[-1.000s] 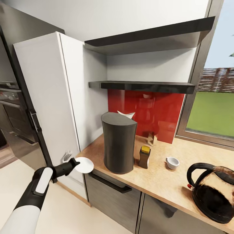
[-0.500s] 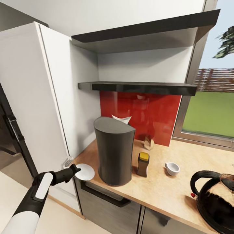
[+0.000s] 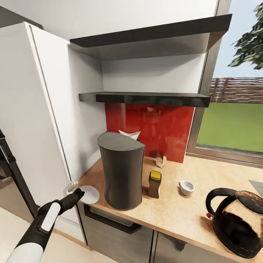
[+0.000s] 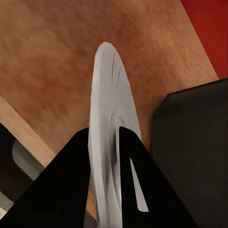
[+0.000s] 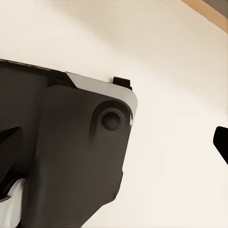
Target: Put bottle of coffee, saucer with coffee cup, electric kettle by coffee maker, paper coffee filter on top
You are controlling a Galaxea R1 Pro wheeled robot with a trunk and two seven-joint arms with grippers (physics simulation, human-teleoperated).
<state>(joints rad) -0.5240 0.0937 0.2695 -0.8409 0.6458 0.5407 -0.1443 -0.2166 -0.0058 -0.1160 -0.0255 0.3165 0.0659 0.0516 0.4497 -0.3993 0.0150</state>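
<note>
**Saucer at the surface's corner, left pincer clamped on it**

Head view: the saucer is a plain white, shallow round dish, held tilted by its near rim in the left pincer, which is closed on it. It sits over the left front corner of the wooden surface, just beside the coffee maker; I can't tell if it's touching the wood. The coffee maker is a tall dark grey cylinder with a slanted top, and a white paper filter pokes up behind that top. Right of it stands the bottle of coffee, dark with a yellow cap, then the small white coffee cup sitting alone on the wood, well apart from the saucer with the coffee maker between them. The black electric kettle is at the far right near the front edge. A small tan thing leans by the red backsplash. Two dark shelves hang above and a tall white cabinet stands close on the left.

Left wrist view: the saucer is seen edge-on, pinched between the two black fingers, with brown wood beneath and the coffee maker's dark body just beside it.

Right wrist view: a dark robot part against pale floor. I can't tell the right pincer's state.
</note>
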